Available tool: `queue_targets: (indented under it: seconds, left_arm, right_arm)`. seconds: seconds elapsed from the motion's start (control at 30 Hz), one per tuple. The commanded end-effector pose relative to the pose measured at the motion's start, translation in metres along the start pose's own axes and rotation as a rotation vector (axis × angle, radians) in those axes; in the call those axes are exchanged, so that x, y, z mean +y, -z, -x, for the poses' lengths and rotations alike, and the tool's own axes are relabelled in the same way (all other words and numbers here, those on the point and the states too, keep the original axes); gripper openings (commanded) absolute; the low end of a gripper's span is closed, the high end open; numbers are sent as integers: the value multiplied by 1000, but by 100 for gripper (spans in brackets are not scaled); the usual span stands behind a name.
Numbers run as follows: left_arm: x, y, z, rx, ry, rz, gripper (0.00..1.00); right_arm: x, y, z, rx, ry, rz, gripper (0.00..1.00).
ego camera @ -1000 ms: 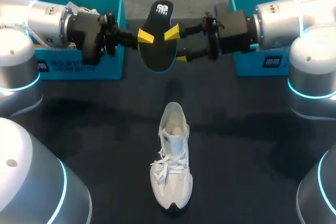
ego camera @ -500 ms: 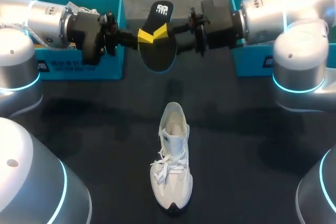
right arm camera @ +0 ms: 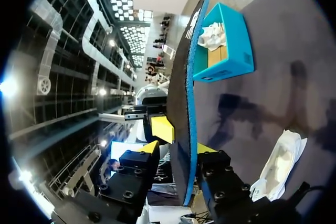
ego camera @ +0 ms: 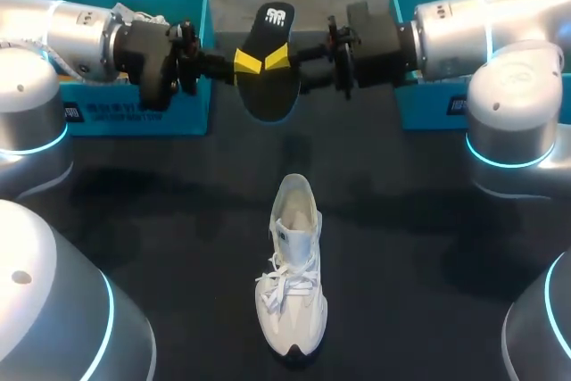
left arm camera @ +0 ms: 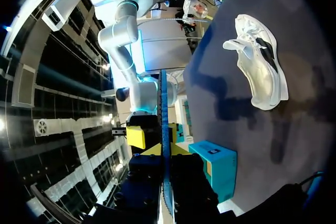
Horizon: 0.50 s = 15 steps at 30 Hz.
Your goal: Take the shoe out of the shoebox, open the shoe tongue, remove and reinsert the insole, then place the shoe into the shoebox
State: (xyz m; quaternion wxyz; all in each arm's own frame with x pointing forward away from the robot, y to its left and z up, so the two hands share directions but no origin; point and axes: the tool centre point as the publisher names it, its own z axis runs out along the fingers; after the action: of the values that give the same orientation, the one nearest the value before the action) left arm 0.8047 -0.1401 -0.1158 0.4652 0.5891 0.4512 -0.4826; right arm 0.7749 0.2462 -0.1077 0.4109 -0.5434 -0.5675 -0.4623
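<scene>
Insole [ego camera: 270, 78] is hanging in the air over the far part of the surface [ego camera: 428, 220], heel end pointing away from the robot. Left end effector [ego camera: 247, 62] and right end effector [ego camera: 278, 58] are both pinching it, fingers narrow and pressing on opposite faces. Both wrist views are showing it edge-on between the fingers. Both arms are lying roughly level, coming in from the sides and meeting between left shoebox [ego camera: 134, 118] and right shoebox [ego camera: 426, 113]. White shoe [ego camera: 293, 278] is sitting upright on the surface, well apart from both, toe toward the robot.
</scene>
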Motion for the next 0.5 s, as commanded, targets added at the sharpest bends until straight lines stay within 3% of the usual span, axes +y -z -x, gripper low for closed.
queue_targets:
  seconds: [0.03, 0.5]
  left_arm:
    - [0, -1, -1, -1, -3, 1, 0]
    - [0, -1, -1, -1, -3, 1, 0]
  right_arm:
    - [-2, 2, 1, -7, -5, 2, 33]
    - [2, 1, 5, -1, -13, -5, 22]
